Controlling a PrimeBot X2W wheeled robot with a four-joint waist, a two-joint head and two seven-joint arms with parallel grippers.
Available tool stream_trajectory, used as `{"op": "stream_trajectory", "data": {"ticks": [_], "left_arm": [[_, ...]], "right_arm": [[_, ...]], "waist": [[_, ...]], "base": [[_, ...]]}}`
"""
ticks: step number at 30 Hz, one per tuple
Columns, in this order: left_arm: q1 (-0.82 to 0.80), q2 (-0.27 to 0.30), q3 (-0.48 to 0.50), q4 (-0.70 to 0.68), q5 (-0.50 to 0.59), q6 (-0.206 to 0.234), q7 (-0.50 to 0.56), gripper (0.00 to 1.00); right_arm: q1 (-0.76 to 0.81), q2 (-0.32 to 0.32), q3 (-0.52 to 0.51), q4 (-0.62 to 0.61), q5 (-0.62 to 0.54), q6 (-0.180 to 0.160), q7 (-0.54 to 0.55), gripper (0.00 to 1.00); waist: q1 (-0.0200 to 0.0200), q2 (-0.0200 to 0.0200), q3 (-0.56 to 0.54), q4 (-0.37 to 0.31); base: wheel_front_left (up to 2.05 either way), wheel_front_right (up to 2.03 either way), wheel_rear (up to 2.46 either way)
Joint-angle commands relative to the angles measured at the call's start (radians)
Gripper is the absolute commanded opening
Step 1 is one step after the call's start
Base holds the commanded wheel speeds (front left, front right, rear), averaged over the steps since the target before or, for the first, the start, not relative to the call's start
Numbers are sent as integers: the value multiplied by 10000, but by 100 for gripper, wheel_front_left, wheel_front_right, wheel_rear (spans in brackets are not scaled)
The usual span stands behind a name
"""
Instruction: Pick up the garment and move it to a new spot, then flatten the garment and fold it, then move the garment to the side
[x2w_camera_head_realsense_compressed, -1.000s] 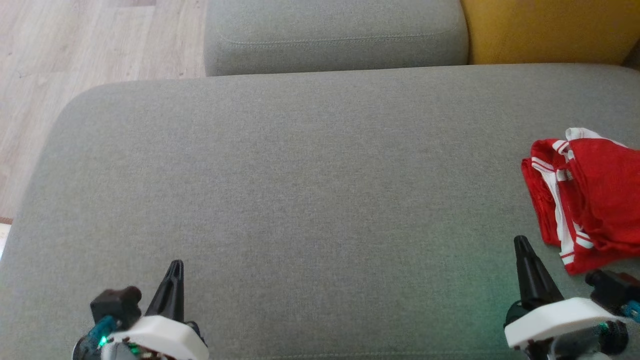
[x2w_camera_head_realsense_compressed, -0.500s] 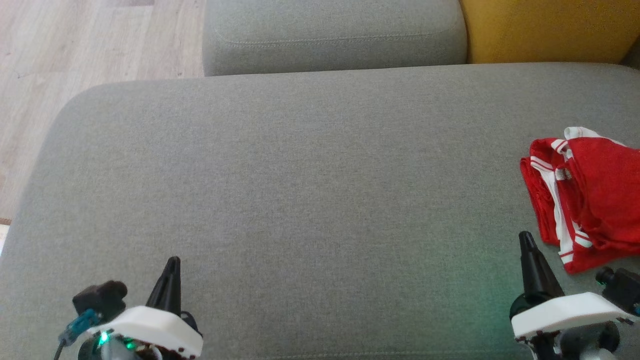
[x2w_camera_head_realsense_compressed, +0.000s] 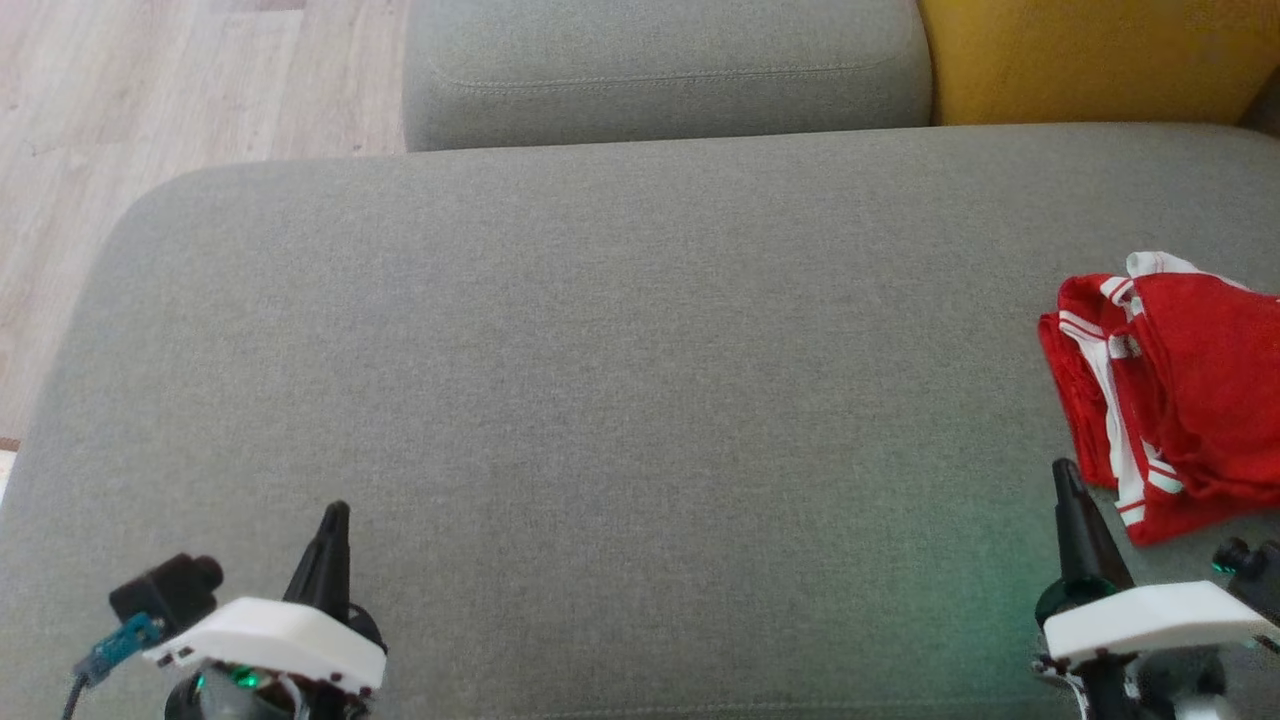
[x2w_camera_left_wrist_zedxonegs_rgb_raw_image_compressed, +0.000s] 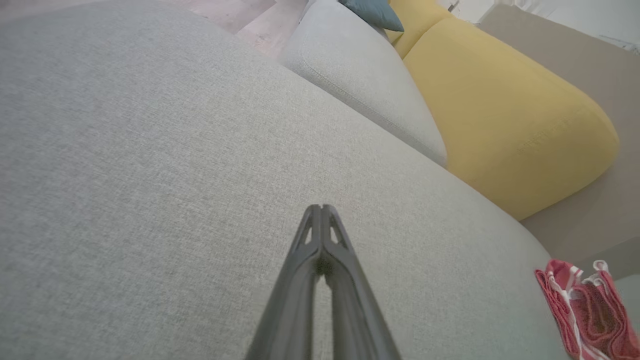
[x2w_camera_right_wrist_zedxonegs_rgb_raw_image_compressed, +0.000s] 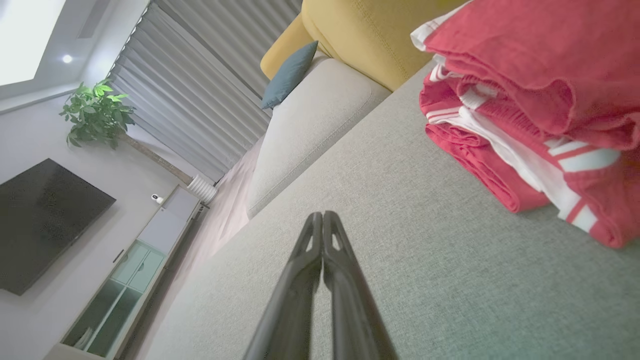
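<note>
- The red garment (x2w_camera_head_realsense_compressed: 1190, 380), trimmed with white stripes, lies in a folded, layered heap on the grey seat cushion (x2w_camera_head_realsense_compressed: 600, 380). It is just ahead of the right gripper (x2w_camera_head_realsense_compressed: 1063, 470) and off to that gripper's right side.
- The right gripper's two dark fingers are pressed together tip to tip with nothing between them. In the right wrist view a strip of grey fabric separates their tips from the garment's nearest fold, so the two are close but apart.
- The left gripper (x2w_camera_head_realsense_compressed: 335, 512) is likewise clenched on nothing, its fingers meeting at the tip above the cushion. The garment is well away to its right, small at the lower right edge of the left wrist view.
- Ahead of both grippers, past the seat's far edge, sits a second grey cushion (x2w_camera_head_realsense_compressed: 660, 70). A yellow cushion (x2w_camera_head_realsense_compressed: 1090, 60) adjoins it, ahead of the right gripper.
- Ahead and to the left of the left gripper is pale wooden floor (x2w_camera_head_realsense_compressed: 150, 110).
- Far beyond the right gripper's fingertips, the right wrist view shows a teal pillow (x2w_camera_right_wrist_zedxonegs_rgb_raw_image_compressed: 290, 75) at the meeting of the yellow and grey cushions.
- Beyond the pillow are a pleated grey curtain (x2w_camera_right_wrist_zedxonegs_rgb_raw_image_compressed: 210, 85), a leafy potted plant (x2w_camera_right_wrist_zedxonegs_rgb_raw_image_compressed: 95, 112), a dark television (x2w_camera_right_wrist_zedxonegs_rgb_raw_image_compressed: 45, 220) on the wall and a low glass-fronted cabinet (x2w_camera_right_wrist_zedxonegs_rgb_raw_image_compressed: 145, 255).
</note>
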Motion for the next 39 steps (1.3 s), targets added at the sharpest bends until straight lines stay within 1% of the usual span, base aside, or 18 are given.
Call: {"op": "stream_trajectory", "data": {"ticks": [1, 5, 39], "left_arm": [[-541, 33, 390, -260, -314, -111, 60, 0], [-584, -4, 486, -231, -670, -187, 125, 0], [-1089, -480, 1653, 123, -4768, -1070, 930, 0]], "right_arm": [[-563, -218, 44, -260, 329, 15, 16, 0], [-619, -224, 27, -203, 674, 16, 30, 0], [-1275, -261, -219, 472, 4661, 25, 232, 0]], "waist": [[0, -1, 0, -3], [0, -1, 2, -10], [0, -1, 21, -92]], "base": [[0, 0, 0], [0, 0, 0], [0, 0, 0]]}}
